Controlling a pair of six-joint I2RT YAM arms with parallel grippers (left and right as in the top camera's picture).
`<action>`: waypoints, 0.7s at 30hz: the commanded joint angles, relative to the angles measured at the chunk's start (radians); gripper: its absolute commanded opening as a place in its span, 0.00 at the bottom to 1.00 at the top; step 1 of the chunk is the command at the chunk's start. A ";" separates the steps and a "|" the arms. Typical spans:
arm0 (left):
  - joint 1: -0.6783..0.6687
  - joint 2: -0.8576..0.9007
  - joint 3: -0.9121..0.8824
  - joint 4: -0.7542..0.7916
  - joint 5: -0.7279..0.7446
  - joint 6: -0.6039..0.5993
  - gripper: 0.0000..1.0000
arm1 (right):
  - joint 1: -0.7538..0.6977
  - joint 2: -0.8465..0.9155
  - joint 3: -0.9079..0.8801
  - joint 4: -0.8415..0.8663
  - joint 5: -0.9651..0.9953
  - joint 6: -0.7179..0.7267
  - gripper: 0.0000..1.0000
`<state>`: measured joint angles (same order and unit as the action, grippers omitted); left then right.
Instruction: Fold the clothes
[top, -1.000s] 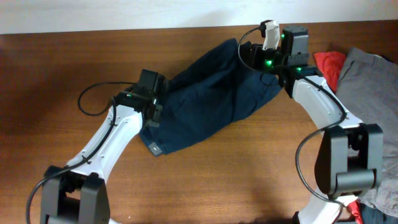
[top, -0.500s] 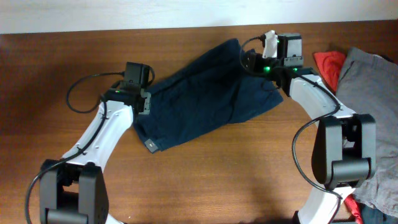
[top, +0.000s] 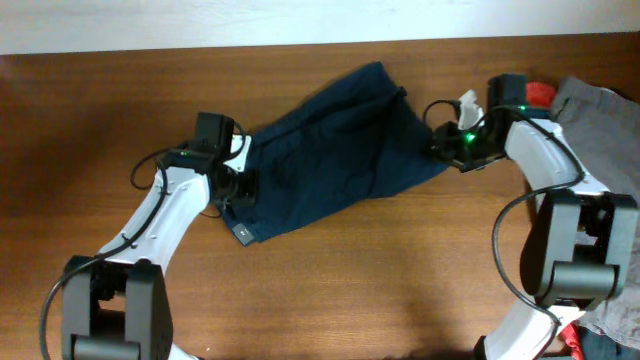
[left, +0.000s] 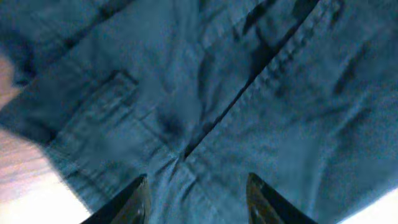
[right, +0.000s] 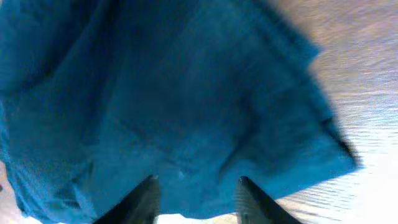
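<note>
The clothes, dark navy shorts (top: 335, 160), lie spread at a slant across the middle of the table, with a small light tag (top: 247, 237) at the lower left corner. My left gripper (top: 240, 186) hovers over the shorts' left edge. In the left wrist view it (left: 198, 190) is open, seams and a pocket (left: 106, 99) showing below with no cloth between the fingers. My right gripper (top: 446, 146) sits at the shorts' right edge. The right wrist view shows it (right: 196, 190) open over the blue fabric (right: 174, 93), holding nothing.
A red cloth (top: 541, 92) and a grey garment (top: 600, 115) lie at the far right, just behind the right arm. The white back edge (top: 200, 25) borders the table's top. Bare wood (top: 380, 290) stretches in front of the shorts.
Both grippers have opened and let go of the shorts. The right arm swung right and down from the top edge to the right edge. The left gripper shifted slightly down.
</note>
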<state>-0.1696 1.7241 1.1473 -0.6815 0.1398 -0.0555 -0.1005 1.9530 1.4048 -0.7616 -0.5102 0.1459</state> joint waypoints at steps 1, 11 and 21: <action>0.003 0.047 -0.058 0.077 0.036 0.011 0.50 | 0.041 -0.023 -0.027 -0.012 0.154 0.035 0.59; 0.011 0.184 -0.059 0.147 0.036 0.011 0.43 | 0.055 0.047 -0.093 0.070 0.261 0.072 0.56; 0.124 0.183 -0.038 0.151 0.021 -0.001 0.11 | 0.046 0.045 -0.093 -0.018 0.350 0.072 0.04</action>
<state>-0.1074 1.8740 1.1034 -0.5278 0.1772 -0.0502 -0.0479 1.9919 1.3205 -0.7197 -0.2409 0.2134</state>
